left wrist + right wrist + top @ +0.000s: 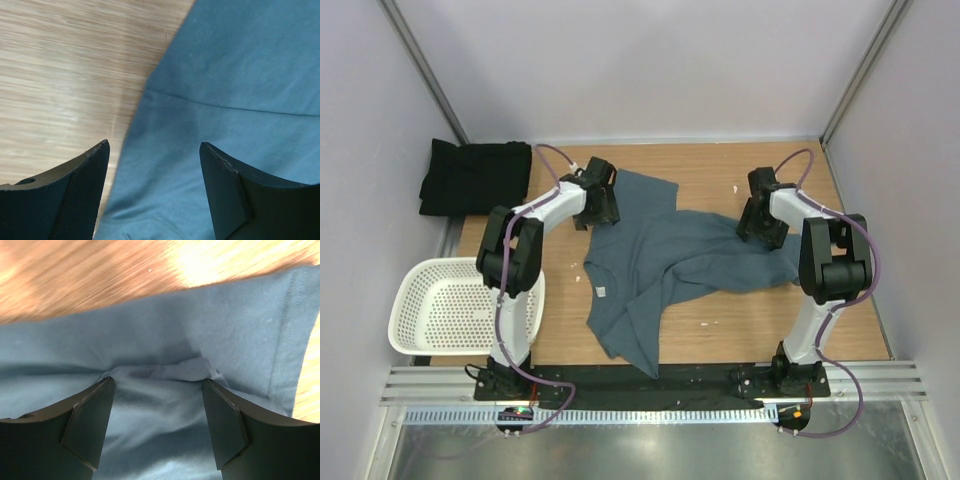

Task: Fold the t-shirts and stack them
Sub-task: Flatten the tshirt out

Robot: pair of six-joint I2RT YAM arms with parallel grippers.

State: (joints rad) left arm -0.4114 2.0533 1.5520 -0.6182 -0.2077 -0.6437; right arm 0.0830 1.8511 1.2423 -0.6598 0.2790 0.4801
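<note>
The slate blue-grey t-shirt (665,265) lies crumpled across the middle of the wooden table, its white neck label (602,291) facing up. The black t-shirt (475,177) lies folded at the far left, off the table's corner. My left gripper (603,212) is open, low over the shirt's upper left edge; in the left wrist view the cloth (225,100) lies between the spread fingers (85,190). My right gripper (757,226) is open and pressed down on the shirt's right part; in the right wrist view a fold of cloth (160,405) bunches between the fingers (90,425).
A white perforated basket (460,305) sits at the table's left edge beside the left arm. Grey walls close in the back and sides. Bare wood (720,170) shows behind the shirt and at the front right (750,320).
</note>
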